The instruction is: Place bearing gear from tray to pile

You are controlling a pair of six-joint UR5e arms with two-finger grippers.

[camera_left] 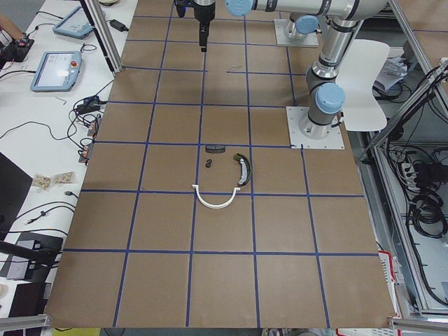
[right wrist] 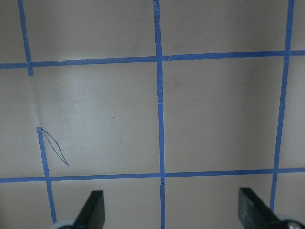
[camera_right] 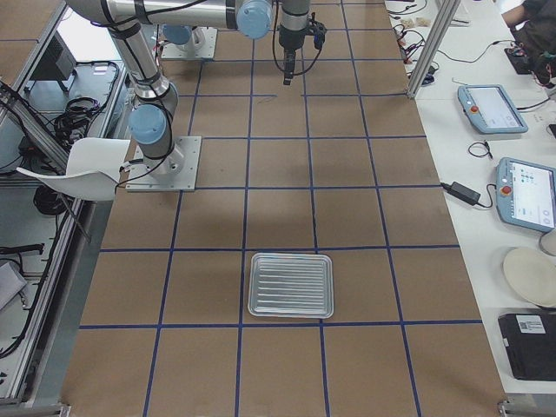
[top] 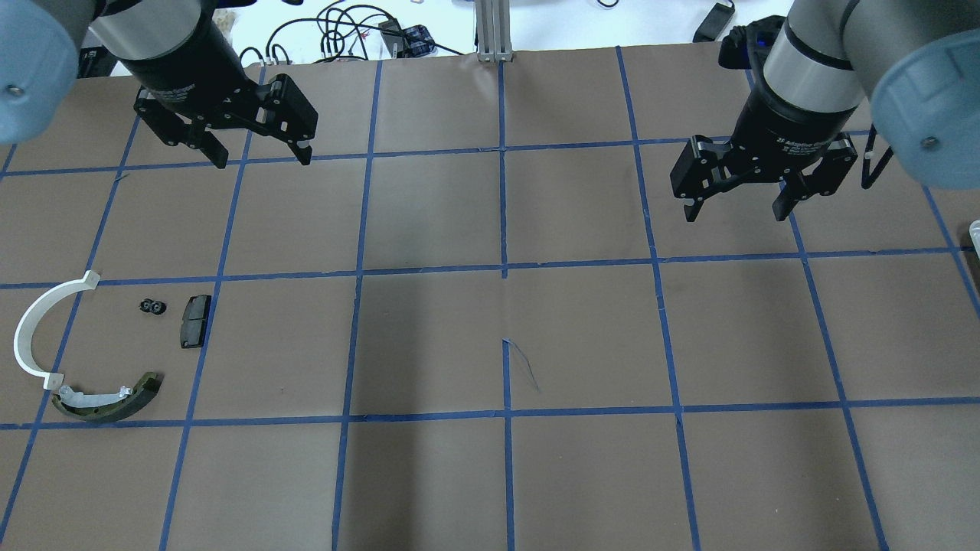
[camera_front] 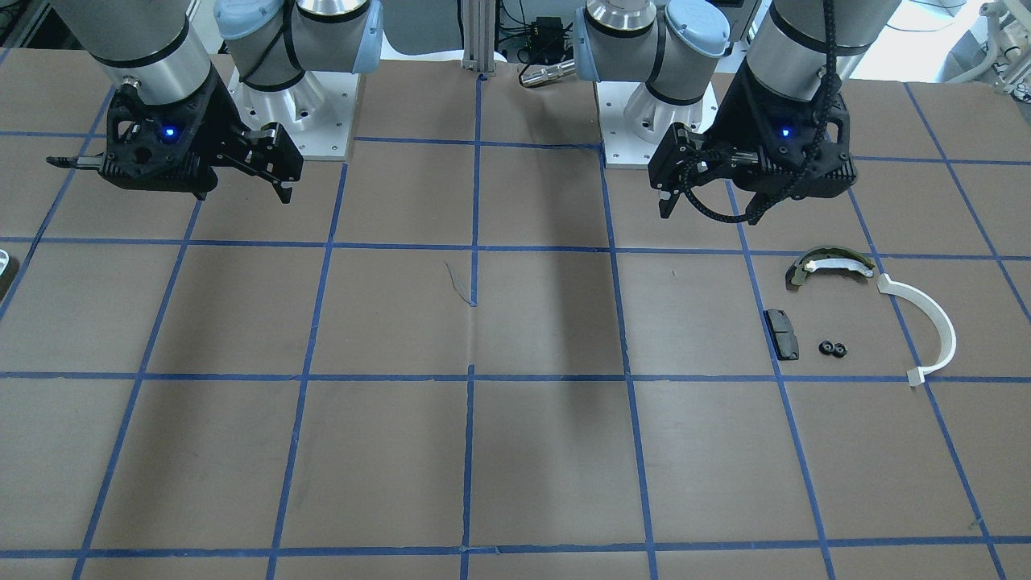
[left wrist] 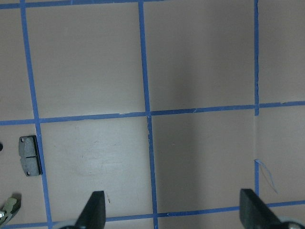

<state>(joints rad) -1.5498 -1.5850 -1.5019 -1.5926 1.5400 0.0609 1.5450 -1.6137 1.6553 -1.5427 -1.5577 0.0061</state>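
Bearing gear [top: 151,307] set down in the pile [camera_front: 833,349], both arms raised and empty.

The little black gear lies on the table [top: 582,337] toward its end on the robot's left, between the black pad [top: 195,321] and the white arc [top: 31,329], touching neither, with the olive-and-white shoe [top: 107,398] near by. The tray [camera_right: 290,285], toward the opposite end, looks bare, so I'd call the placing done. What remains is to keep clear: any withdrawal should go up and away, not sweep low across those loose parts. The left gripper [top: 263,161] hangs well above the table, wrist pointing down, fingers spread with nothing between them. The right gripper [top: 735,216] matches it, also parted and empty.
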